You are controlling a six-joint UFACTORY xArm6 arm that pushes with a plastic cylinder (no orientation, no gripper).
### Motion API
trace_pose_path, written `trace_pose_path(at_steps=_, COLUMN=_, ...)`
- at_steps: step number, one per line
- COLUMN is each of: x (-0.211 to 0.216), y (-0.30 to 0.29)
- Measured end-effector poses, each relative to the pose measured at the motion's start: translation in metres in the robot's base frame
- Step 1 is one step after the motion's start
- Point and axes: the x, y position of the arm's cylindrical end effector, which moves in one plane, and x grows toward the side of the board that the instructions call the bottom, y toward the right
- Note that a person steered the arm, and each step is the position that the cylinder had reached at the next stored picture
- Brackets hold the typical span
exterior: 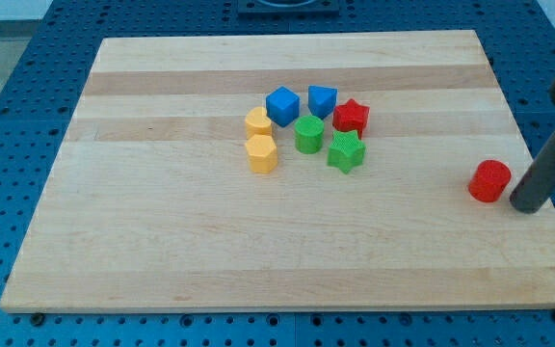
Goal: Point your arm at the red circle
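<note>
The red circle is a short red cylinder standing alone near the board's right edge. My tip is the lower end of the dark rod that comes in from the view's upper right. It rests on the board just right of the red circle and slightly below it, very close to it, with a thin gap or light contact that I cannot tell apart.
A cluster sits at the board's centre: blue cube, blue block, red star, green cylinder, green star, two yellow blocks. The wooden board lies on a blue pegboard.
</note>
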Motion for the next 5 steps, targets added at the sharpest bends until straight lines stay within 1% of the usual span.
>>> trace_pose_path(at_steps=1, x=-0.011, y=0.004)
trace_pose_path(at_steps=3, x=-0.019, y=-0.001)
trace_pose_path(at_steps=4, x=-0.027, y=-0.012)
trace_pose_path(at_steps=5, x=-0.026, y=-0.033)
